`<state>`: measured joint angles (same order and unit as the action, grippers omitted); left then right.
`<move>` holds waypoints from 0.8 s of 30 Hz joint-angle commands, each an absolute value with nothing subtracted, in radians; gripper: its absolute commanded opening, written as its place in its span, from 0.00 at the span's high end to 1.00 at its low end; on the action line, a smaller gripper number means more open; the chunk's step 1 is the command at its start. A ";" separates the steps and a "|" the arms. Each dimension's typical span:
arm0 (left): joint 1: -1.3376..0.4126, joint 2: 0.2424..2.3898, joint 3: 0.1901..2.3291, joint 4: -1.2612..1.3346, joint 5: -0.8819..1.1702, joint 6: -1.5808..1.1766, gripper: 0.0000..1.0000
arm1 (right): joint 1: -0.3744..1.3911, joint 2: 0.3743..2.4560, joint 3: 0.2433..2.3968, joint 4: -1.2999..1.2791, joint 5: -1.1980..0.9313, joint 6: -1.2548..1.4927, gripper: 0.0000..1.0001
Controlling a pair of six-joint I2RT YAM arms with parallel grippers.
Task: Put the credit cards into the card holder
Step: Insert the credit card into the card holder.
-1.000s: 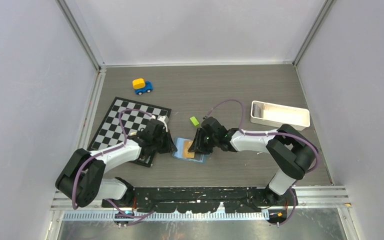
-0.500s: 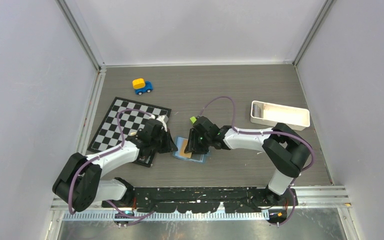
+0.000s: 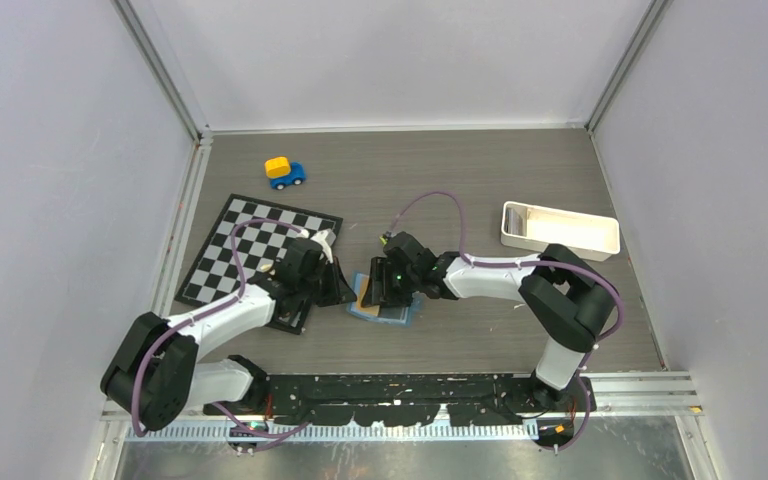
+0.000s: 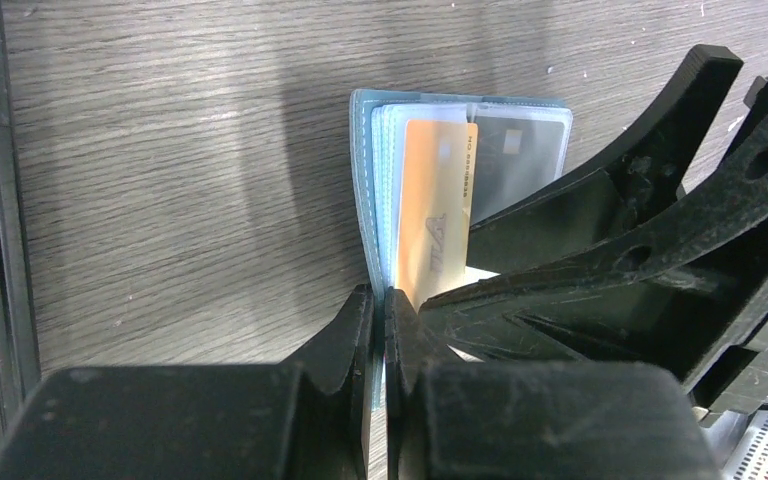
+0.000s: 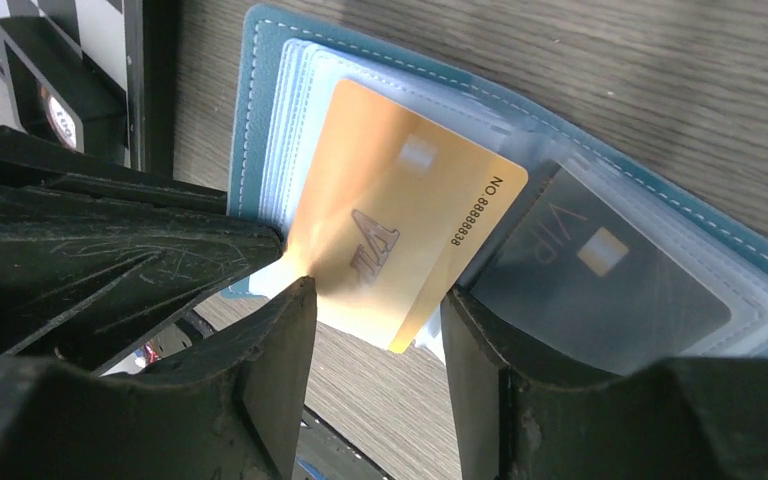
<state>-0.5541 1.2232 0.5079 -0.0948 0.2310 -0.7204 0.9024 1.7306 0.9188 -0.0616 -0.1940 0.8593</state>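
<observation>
My left gripper [image 4: 380, 300] has its jaws pressed together on the near edge of the card holder [image 4: 360, 170], with a thin pale-blue leaf of it running down into the slit between my fingers. The holder lies open and flat on the table [image 3: 460, 180], its teal cover underneath and its clear sleeves facing up. My right gripper [image 5: 380, 290] stands over the same end of the holder with its jaws spread. The near end of the tan-gold card [image 5: 400, 210] lies in the gap between them. One long edge passes close by one finger, the near corner points into the open space, and I see neither pad pressing on it. The card rests at a slant on the stack of sleeves on the side next to my left gripper. Its far end reaches towards the holder's outer rim, and I cannot tell whether that end is tucked inside a sleeve or only lying on top. Beside it, in the other half, a dark grey card [image 5: 600, 280] sits under clear plastic. From above, my two grippers meet over the holder near the middle of the table, the left coming across a corner of the checkerboard [image 3: 250, 245]. The toy car [image 3: 284, 172] and the white tray [image 3: 558, 228] lie well apart from us.
</observation>
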 commanded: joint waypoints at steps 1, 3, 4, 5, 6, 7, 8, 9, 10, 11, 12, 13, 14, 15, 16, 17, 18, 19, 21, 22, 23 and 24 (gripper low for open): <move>-0.558 1.197 0.502 -0.084 0.284 -0.693 1.00 | 0.913 1.731 0.911 0.025 -0.202 0.769 0.45; -0.558 1.197 0.503 -0.085 0.290 -0.691 1.00 | 0.913 1.729 0.910 0.023 -0.196 0.734 0.45; -0.558 1.196 0.503 -0.084 0.294 -0.691 1.00 | 0.913 1.727 0.910 0.021 -0.192 0.717 0.45; -0.558 1.193 0.503 -0.083 0.296 -0.689 1.00 | 0.912 1.726 0.910 0.020 -0.189 0.701 0.45; -0.558 1.190 0.502 -0.082 0.297 -0.690 1.00 | 0.913 1.724 0.911 0.017 -0.189 0.684 0.45; -0.558 1.187 0.501 -0.082 0.298 -0.687 1.00 | 0.913 1.718 0.911 0.018 -0.190 0.665 0.45; -0.558 1.183 0.501 -0.083 0.298 -0.685 1.00 | 0.913 1.713 0.908 0.022 -0.192 0.651 0.44; -0.558 1.179 0.502 -0.086 0.299 -0.683 1.00 | 0.913 1.704 0.905 0.022 -0.192 0.635 0.44; -0.558 1.175 0.502 -0.087 0.298 -0.682 1.00 | 0.912 1.693 0.904 0.020 -0.189 0.622 0.44; -0.558 1.170 0.503 -0.090 0.296 -0.680 1.00 | 0.913 1.682 0.902 0.018 -0.185 0.608 0.44; -0.557 1.167 0.504 -0.094 0.292 -0.680 1.00 | 0.913 1.672 0.906 -0.006 -0.172 0.599 0.43; -0.557 1.166 0.504 -0.099 0.289 -0.680 1.00 | 0.913 1.659 0.914 -0.037 -0.162 0.591 0.42; -0.557 1.162 0.506 -0.102 0.284 -0.680 1.00 | 0.913 1.647 0.921 -0.071 -0.151 0.584 0.42; -0.558 1.158 0.506 -0.108 0.276 -0.683 1.00 | 0.913 1.634 0.926 -0.102 -0.135 0.581 0.42; -0.557 1.154 0.506 -0.111 0.268 -0.685 1.00 | 0.913 1.619 0.929 -0.129 -0.124 0.582 0.42; -0.558 1.150 0.505 -0.114 0.263 -0.687 1.00 | 0.913 1.599 0.930 -0.156 -0.111 0.585 0.41; -0.558 1.147 0.508 -0.117 0.259 -0.687 1.00 | 0.913 1.579 0.930 -0.183 -0.098 0.592 0.41; -0.557 1.145 0.508 -0.121 0.255 -0.688 1.00 | 0.913 1.560 0.930 -0.211 -0.088 0.596 0.40; -0.557 1.143 0.508 -0.125 0.253 -0.689 1.00 | 0.914 1.519 0.926 -0.265 -0.055 0.614 0.40; -0.557 1.143 0.510 -0.126 0.253 -0.691 1.00 | 0.913 1.497 0.924 -0.291 -0.035 0.626 0.39; -0.557 1.143 0.511 -0.126 0.253 -0.691 1.00 | 0.914 1.477 0.920 -0.318 -0.009 0.641 0.39; -0.557 1.143 0.511 -0.126 0.252 -0.691 1.00 | 0.913 1.458 0.917 -0.351 0.045 0.665 0.39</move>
<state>-0.5552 1.1664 0.5068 -0.1223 0.2535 -0.6983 0.9081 1.5574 0.9089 -0.2260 -0.0967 0.6273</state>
